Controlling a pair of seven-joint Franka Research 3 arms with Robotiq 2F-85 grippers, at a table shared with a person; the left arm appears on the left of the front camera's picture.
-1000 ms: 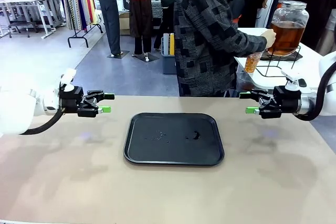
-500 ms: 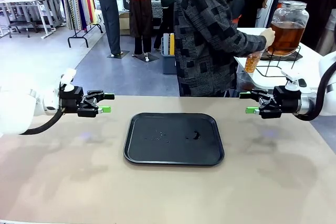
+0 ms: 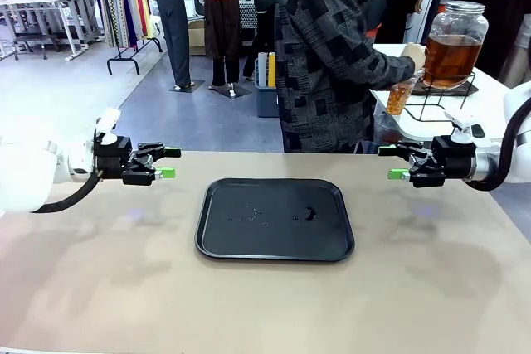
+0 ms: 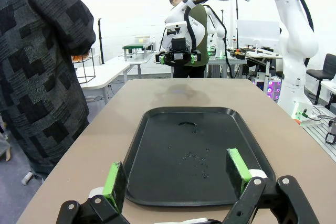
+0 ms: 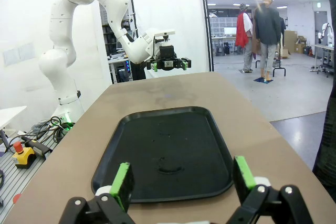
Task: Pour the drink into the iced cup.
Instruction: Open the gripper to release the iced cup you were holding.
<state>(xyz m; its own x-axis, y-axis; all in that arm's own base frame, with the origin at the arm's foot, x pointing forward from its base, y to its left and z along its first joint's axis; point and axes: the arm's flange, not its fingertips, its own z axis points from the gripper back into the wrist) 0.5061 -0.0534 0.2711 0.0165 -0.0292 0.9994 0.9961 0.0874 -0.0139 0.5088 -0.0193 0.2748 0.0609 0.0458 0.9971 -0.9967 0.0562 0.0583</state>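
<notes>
the left gripper [image 3: 168,162] has its green-padded fingers [image 4: 114,181] spread wide, with nothing between them. it hovers above the left part of the counter [image 3: 99,288], pointing toward the middle. the right gripper [image 3: 388,162] stands the same way on the other side: fingers [image 5: 122,182] wide apart, nothing held, pointing back at the left one. in the left wrist view the right gripper [image 4: 179,57] is seen far across the counter, and in the right wrist view the left gripper [image 5: 168,64] is seen in the same manner.

between the two grippers a black tray [image 3: 217,242] lies flat on the counter. some small drops and a little wet mark are on its bottom.

behind the counter a person [image 3: 323,55] in a dark patchwork jacket stands turned to the picture's right, at a white side table [image 3: 489,101]. on this table the glass jar [image 3: 456,43] with a silvery lid sits on a black wire stand [image 3: 431,101], and the drink [image 3: 452,57], amber-brown, fills most of it. the person's hand [image 3: 412,56] is at the lower front of the jar, and under it a clear cup [image 3: 400,97] is held, with amber liquid inside. whether there is ice in the cup i cannot tell. the jar and the cup are well apart from both grippers.
</notes>
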